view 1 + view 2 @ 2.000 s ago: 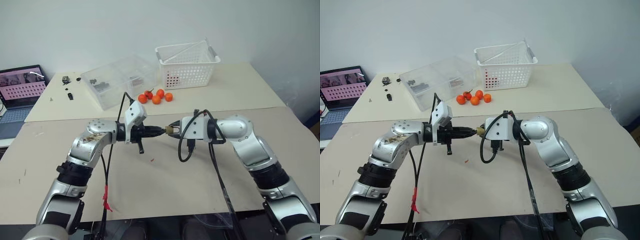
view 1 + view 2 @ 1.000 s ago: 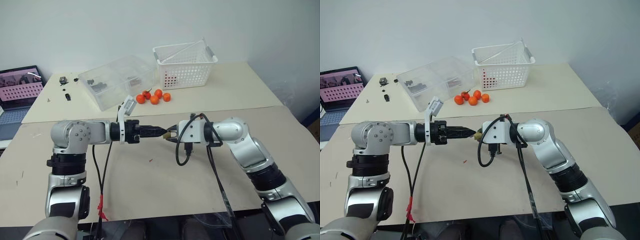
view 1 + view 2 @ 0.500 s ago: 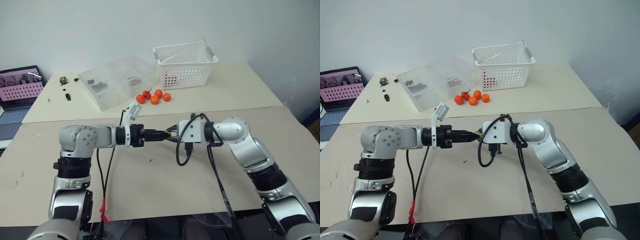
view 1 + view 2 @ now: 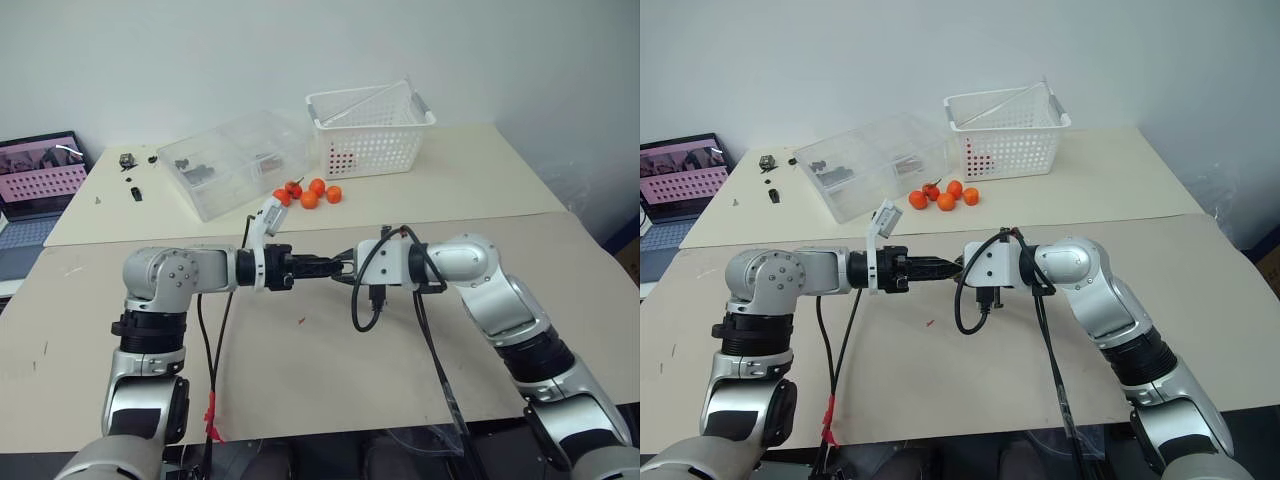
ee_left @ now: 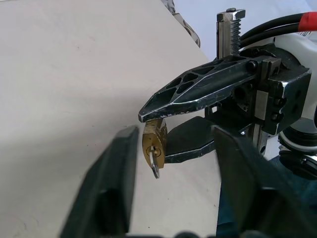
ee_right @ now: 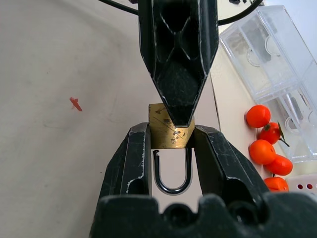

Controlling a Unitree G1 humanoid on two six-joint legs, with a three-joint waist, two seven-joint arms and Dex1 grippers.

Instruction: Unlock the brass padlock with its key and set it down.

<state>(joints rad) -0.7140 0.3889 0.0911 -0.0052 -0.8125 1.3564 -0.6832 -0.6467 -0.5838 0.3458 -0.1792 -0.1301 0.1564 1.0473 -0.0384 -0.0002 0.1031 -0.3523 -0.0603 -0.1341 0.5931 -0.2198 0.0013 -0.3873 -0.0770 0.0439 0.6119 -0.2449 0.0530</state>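
mid-frame above the wide beige table (image 4: pixel 330 370), the right gripper (image 6: pixel 171 136) clamps the small brass padlock (image 6: pixel 167 133) by its body. the left gripper (image 5: pixel 173 148) straddles the padlock's small silvery key (image 5: pixel 155 168) with a gap either side, not gripping it.

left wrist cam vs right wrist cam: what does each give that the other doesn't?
Left wrist view: the key poking from the keyway end of the brass padlock. Right wrist view: the shackle looping back between the fingers of the right gripper, the left gripper tip at the padlock's far end, the orange fruits and the clear box. Both: the padlock clamped in the right gripper.
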